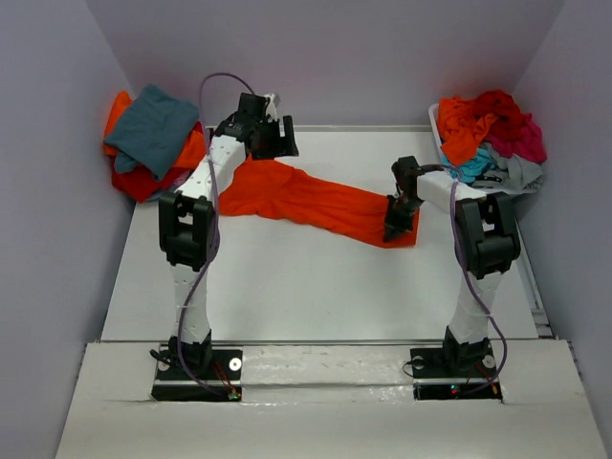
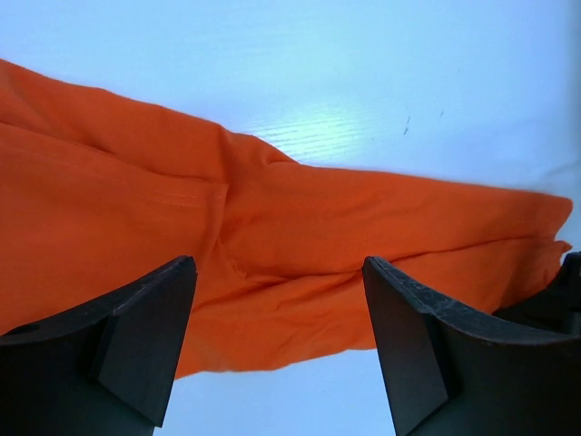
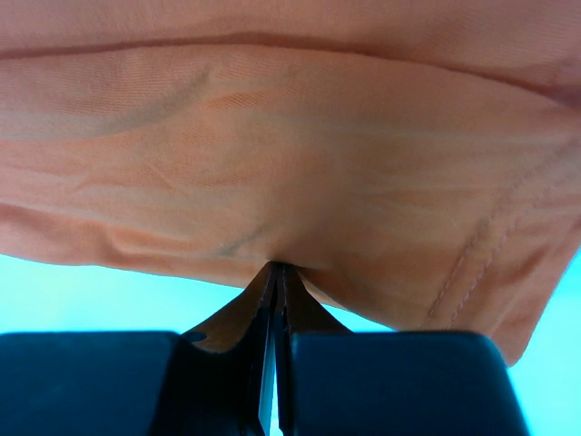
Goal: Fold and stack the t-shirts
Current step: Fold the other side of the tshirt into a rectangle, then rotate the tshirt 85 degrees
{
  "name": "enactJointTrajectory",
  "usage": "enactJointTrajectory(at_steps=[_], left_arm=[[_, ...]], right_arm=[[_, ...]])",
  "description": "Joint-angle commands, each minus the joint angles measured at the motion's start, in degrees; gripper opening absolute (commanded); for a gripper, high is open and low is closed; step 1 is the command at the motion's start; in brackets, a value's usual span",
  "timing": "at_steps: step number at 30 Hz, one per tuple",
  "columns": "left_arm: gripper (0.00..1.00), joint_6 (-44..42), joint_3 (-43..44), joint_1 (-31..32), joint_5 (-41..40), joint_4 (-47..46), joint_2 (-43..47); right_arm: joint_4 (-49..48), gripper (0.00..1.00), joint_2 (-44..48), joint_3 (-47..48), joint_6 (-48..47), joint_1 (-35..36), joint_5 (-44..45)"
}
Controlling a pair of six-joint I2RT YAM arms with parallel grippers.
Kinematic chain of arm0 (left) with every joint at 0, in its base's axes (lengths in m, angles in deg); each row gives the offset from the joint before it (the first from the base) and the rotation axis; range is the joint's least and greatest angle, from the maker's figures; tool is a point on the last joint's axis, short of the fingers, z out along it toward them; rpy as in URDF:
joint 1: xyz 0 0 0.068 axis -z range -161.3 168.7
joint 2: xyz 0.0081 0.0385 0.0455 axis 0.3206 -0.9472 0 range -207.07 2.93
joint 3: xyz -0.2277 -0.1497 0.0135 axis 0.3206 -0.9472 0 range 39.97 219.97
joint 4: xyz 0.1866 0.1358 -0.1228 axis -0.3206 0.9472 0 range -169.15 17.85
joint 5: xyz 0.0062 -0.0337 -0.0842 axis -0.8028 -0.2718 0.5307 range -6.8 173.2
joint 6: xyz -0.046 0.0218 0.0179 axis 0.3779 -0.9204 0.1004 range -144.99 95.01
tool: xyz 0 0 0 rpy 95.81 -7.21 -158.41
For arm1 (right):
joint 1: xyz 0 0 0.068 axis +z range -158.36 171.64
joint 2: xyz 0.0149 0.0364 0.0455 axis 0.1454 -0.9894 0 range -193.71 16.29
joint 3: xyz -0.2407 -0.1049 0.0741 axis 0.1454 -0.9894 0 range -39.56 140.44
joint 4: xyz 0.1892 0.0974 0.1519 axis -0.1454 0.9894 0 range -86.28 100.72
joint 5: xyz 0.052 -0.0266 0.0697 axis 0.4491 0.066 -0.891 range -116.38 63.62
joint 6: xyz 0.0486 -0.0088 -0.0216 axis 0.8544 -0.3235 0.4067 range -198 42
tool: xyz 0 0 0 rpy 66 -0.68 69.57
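Landmark: the orange t-shirt [image 1: 316,201], lying on the white table [image 1: 287,296]. All positions below are given relative to it.
Orange t-shirt, lay: drawn out in one long band, running from its far-left end to its near-right end.
Orange t-shirt, condition: unfolded, with lengthwise creases. A stitched seam shows near the left end in the left wrist view.
Left gripper [image 2: 277,265]: the jaws stand wide apart with nothing between them. It hangs over the left end of the orange t-shirt with its fingers slanting well off straight down, high above the table. The fingertips do not touch the cloth.
Right gripper [image 3: 275,272]: the jaws are pressed together on the orange t-shirt. They pinch a small fold of its edge at the right end, close to a stitched hem.
Side pile: left of the orange t-shirt's left end, by the left wall. A teal-grey shirt [image 1: 158,124] lies on top, with red cloth [image 1: 143,182] and some orange cloth under it.
White bin [image 1: 435,120]: beyond the right end of the orange t-shirt, by the right wall. It is heaped above its rim with crumpled shirts.
Bin contents: a red shirt [image 1: 497,107] lies uppermost and a second orange shirt [image 1: 464,134] hangs toward the landmark. A magenta shirt [image 1: 524,142], a turquoise shirt [image 1: 470,164] and a grey shirt [image 1: 521,172] lie lower on the heap.
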Motion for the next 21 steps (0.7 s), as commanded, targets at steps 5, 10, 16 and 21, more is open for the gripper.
enactJointTrajectory(at_steps=[5, 10, 16, 21], left_arm=[[0.85, 5.25, -5.82, -2.78, -14.58, 6.22, 9.57], [0.85, 6.66, -8.92, -3.40, -14.42, 5.34, 9.66], [0.85, 7.27, -8.04, -3.92, -14.60, 5.60, 7.03], [0.85, 7.98, -5.06, -4.45, -14.51, 7.45, 3.16]], right_arm=[[3.05, 0.07, 2.81, 8.16, -1.38, 0.54, 5.45], [4.37, 0.07, 1.76, 11.42, -1.64, 0.54, 6.51], [4.64, 0.07, -1.14, 13.88, -1.56, 0.54, 8.27], [6.22, 0.07, -3.25, 16.51, -1.12, 0.54, 12.39]])
